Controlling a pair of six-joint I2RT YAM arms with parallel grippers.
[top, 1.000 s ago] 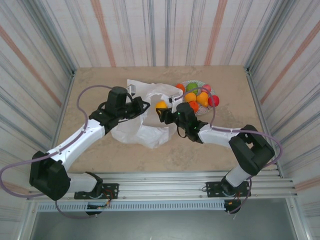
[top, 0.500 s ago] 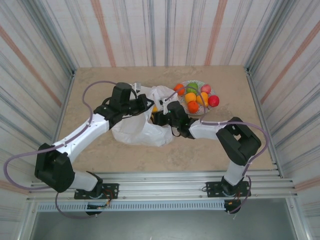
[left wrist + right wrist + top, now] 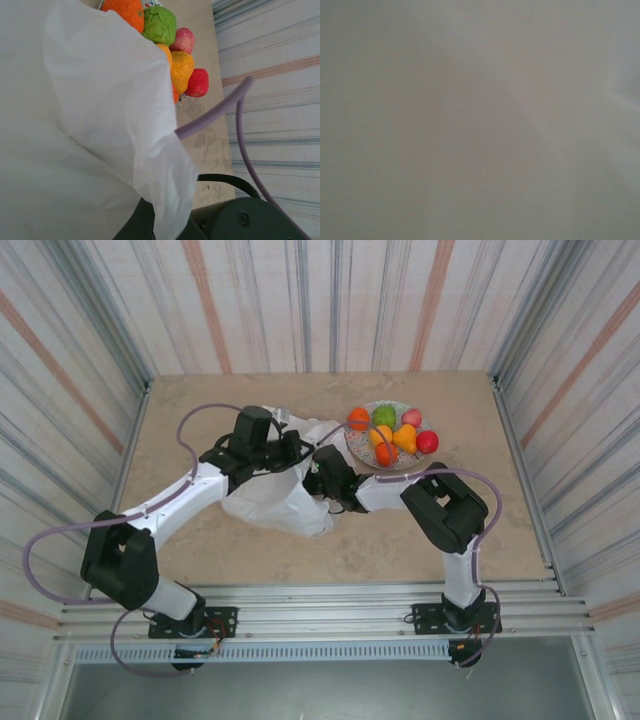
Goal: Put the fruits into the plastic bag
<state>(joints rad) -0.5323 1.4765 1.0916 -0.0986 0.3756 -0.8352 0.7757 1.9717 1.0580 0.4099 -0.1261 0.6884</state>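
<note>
- Top external: plastic bag [image 3: 270, 495] lies crumpled, just left of plate [image 3: 408, 464]
- Left gripper [image 3: 290, 448]: pressed together, pinching the bag's rim film, holding the mouth up
- Right gripper [image 3: 320, 468]: pushed into the mouth; fingers hidden by film, state cannot be told
- Fruits: heaped on plate beside the bag
- Progress, judged: most fruits left to move; bag's contents unseen

The plastic bag [image 3: 270, 505] is thin white film, half translucent, matt and wrinkled. The fruits [image 3: 182, 70] have a rough, pitted skin with little gloss. The worktop [image 3: 190, 410] looks like mottled beige stone, matt, and the rails [image 3: 330, 602] at its near edge are bare ribbed metal.
</note>
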